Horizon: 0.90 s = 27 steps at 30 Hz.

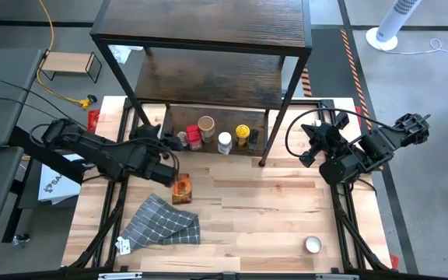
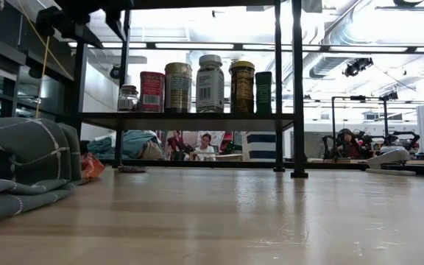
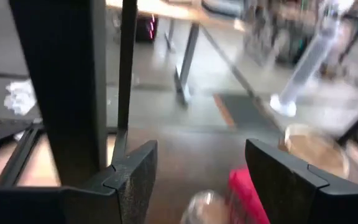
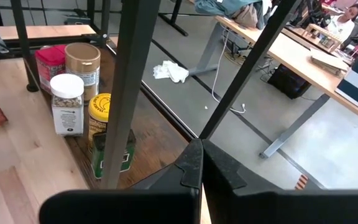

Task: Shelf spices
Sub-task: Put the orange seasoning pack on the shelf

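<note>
Six spices stand in a row on the lowest board of the shelf (image 1: 201, 47): a small clear jar (image 1: 181, 139), a red jar (image 1: 194, 138), a tan-lidded jar (image 1: 206, 126), a white-lidded jar (image 1: 224, 142), a yellow-lidded jar (image 1: 242, 134) and a dark green one (image 1: 253, 141). My left gripper (image 1: 167, 141) is open at the row's left end. In its wrist view the fingers (image 3: 135, 177) stand either side of the clear jar (image 3: 202, 206), beside the red jar (image 3: 246, 194). My right gripper (image 4: 201, 167) is shut and waits right of the shelf.
An orange packet (image 1: 181, 188) and a grey checked cloth (image 1: 162, 222) lie on the table in front of the left arm. A small round white tin (image 1: 312, 245) sits near the table's near right corner. The shelf's black legs (image 1: 264, 159) stand on the table.
</note>
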{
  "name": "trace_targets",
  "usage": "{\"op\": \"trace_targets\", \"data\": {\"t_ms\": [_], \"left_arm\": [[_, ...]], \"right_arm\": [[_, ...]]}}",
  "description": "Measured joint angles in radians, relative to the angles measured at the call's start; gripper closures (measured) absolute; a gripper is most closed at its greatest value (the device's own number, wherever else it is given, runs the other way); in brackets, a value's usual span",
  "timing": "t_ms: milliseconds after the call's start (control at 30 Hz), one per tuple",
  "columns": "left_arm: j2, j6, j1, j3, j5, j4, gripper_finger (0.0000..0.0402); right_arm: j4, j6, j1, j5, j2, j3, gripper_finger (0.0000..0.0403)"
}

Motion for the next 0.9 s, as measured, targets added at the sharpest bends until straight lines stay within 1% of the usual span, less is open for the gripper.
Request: {"op": "trace_targets", "data": {"t_ms": [100,233,300,467,567,667,767,833,900], "left_arm": [[-0.032,0.147,-0.046,0.0,0.108,0.08,0.0162],[-0.083,0.359,-0.122,0.0,0.27,0.227,0.0162],[-0.105,0.427,-0.154,0.0,0.342,0.302,0.0162],[-0.145,0.531,-0.223,0.0,0.418,0.418,0.0162],[-0.159,0.58,-0.253,0.0,0.486,0.458,0.0162],[-0.163,0.641,-0.286,0.0,0.585,0.497,0.0162],[-0.152,0.665,-0.326,0.0,0.698,0.491,0.0162],[-0.139,0.665,-0.366,-0.003,0.737,0.482,0.0162],[-0.128,0.644,-0.413,-0.017,0.744,0.487,0.0162]], "right_arm": [[0.0,-0.003,0.0,-0.005,0.0,0.0,0.0403],[0.004,-0.037,0.0,-0.024,0.0,0.0,0.0403],[0.009,-0.062,0.0,-0.042,0.0,0.0,0.0403],[0.009,-0.086,0.0,-0.071,-0.001,0.0,0.0403],[0.014,-0.086,0.0,-0.114,-0.001,0.0,0.0403],[0.053,-0.086,0.0,-0.193,-0.002,0.0,0.0403],[0.12,-0.09,0.0,-0.329,-0.002,0.0,0.0403],[0.163,-0.085,0.0,-0.446,0.002,0.0,0.0403],[0.197,-0.062,0.0,-0.537,0.015,0.0,0.0403]]}}
